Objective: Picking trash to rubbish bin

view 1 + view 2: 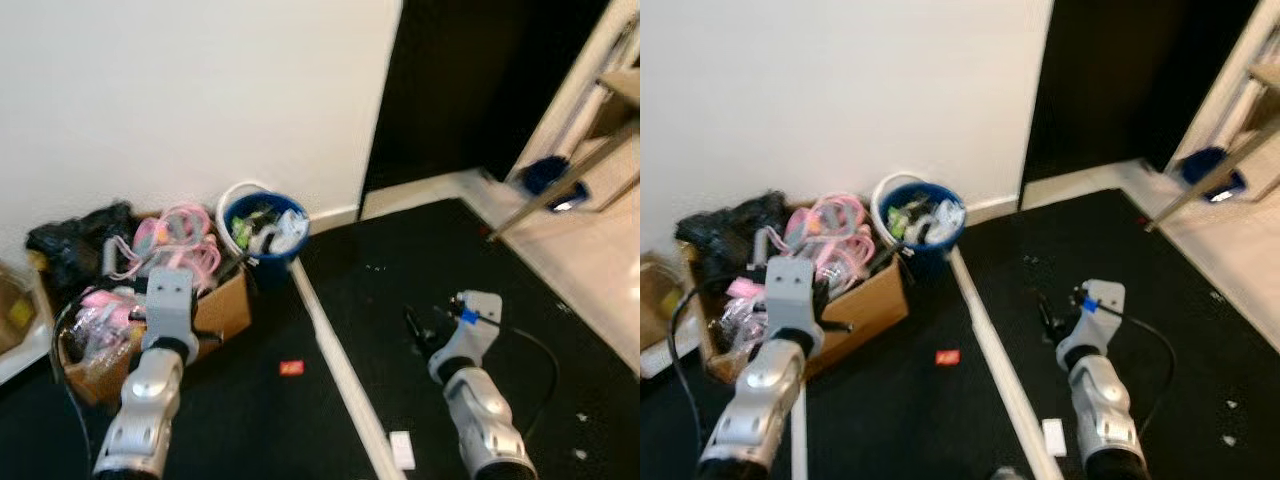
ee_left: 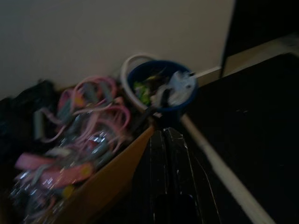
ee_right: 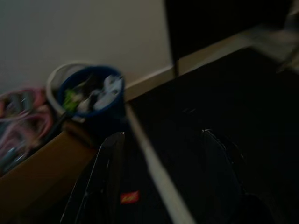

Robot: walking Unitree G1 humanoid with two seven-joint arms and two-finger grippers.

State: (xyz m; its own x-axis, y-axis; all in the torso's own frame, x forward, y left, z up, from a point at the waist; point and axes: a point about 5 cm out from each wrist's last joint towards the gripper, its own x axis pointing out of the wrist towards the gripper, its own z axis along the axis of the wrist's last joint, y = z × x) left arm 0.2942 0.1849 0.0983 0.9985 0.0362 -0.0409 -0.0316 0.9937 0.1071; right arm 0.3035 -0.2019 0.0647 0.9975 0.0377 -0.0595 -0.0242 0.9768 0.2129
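1. A blue rubbish bin stands on the black floor against the white wall, at the corner where a dark doorway begins. It is crammed with white and green scraps that reach its rim, and a white ring-shaped rim shows just behind it.
2. Just beside the bin, on the robot's left, sits an open cardboard box heaped with pink loops and shiny wrapped items; a black bag lies in the back of the box, against the wall.
3. A small red scrap of trash lies flat on the black floor in front of the box, near a pale strip that runs along the floor from the bin toward the robot.
4. A small white piece lies on the floor just beside that strip, nearer the robot and between the two arms.
5. The left gripper is raised over the near edge of the box and points toward the bin; in the left wrist view its two black fingers lie close side by side with nothing between them.
6. The right gripper is held well above the dark floor on the far side of the strip from the box; in the right wrist view its fingers stand wide apart and empty, with the red scrap on the floor between them.
7. All the views are somewhat blurred.
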